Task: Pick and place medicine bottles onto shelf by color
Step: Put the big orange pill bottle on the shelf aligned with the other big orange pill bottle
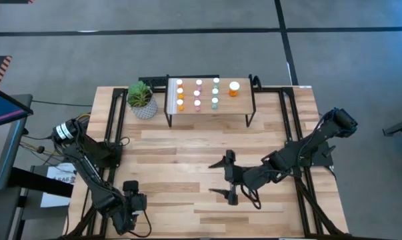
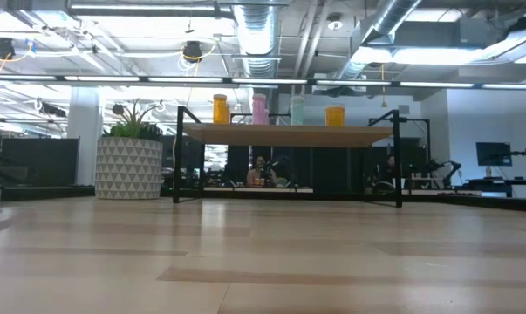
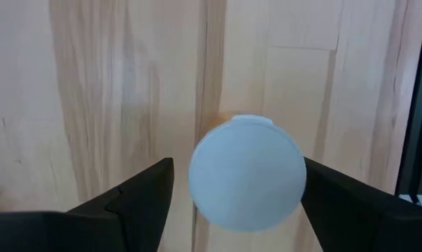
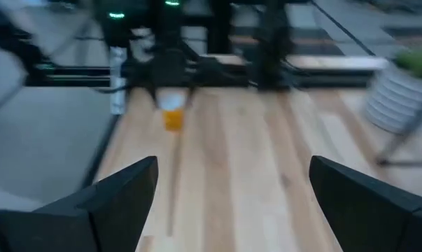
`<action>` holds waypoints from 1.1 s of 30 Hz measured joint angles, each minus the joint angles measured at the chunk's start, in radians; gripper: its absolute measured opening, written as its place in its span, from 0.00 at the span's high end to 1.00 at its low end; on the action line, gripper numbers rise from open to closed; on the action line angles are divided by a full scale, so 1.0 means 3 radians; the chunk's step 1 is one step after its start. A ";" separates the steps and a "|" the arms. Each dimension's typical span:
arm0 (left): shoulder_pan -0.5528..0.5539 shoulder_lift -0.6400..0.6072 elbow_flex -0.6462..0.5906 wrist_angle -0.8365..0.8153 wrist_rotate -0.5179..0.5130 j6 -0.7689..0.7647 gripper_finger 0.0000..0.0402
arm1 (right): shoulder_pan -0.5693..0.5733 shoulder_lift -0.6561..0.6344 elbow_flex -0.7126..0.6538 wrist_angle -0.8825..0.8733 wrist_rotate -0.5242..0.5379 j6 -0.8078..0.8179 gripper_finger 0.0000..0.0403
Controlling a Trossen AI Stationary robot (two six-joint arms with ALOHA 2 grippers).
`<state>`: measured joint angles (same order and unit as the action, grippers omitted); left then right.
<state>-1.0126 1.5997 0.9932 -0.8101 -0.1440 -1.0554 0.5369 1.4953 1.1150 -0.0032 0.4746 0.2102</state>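
Orange bottle: a small orange-bodied medicine bottle with a round white cap (image 3: pixel 247 172) stands upright on the light-wood counter (image 1: pixel 187 160), directly under the left end effector (image 1: pixel 131 200) and between its two dark fingers (image 3: pixel 130 203), clear of both.
Left end effector: partly open, holding nothing, low at the counter's near left corner.
Right end effector: the right end effector (image 1: pixel 229 177) is spread open and empty, out over mid-counter; seen from its wrist, the orange bottle (image 4: pixel 172 112) stands well ahead of it.
Shelf: the small light-wood shelf on thin black legs (image 1: pixel 239 113) lies far ahead of both end effectors and already carries rows of white-capped bottles in orange (image 1: pixel 180 103), pink (image 1: pixel 198 101) and teal (image 1: pixel 215 101), plus a wider orange one (image 1: pixel 234 89) apart from the rows.
Risk, grasp: the cap nearly fills the gap; an off-centre descent could land a finger on it and tip the bottle.
Risk, placing: the rows are tightly packed, so an inserted bottle or the open fingers could knock neighbours over.
Risk, travel: a green potted plant in a white patterned pot (image 1: pixel 142 101) stands just beside the shelf on the left arm's side.
Hidden: the cap hides nearly all of the bottle's body.
Hard to make out: the low view shows neither end effector, and only the front bottle of each row.
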 joint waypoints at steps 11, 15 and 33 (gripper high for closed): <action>0.0044 -0.0002 0.0000 0.0084 0.0025 0.0076 0.49 | -0.0076 -0.0064 -0.1063 0.1561 -0.0178 0.0084 0.03; 0.0105 -0.0011 0.0004 0.0091 0.0088 0.0084 0.55 | -0.0064 -0.0063 -0.1253 0.1891 -0.0183 0.0089 0.02; 0.1037 -0.0377 0.0727 -0.0363 0.0042 0.1384 0.53 | 0.0013 -0.0061 -0.1760 0.2673 -0.0183 0.0210 0.03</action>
<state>-0.7016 1.4865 1.2114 -0.9191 -0.1314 -0.6402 0.5409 1.4769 0.5869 0.7987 0.4198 0.2732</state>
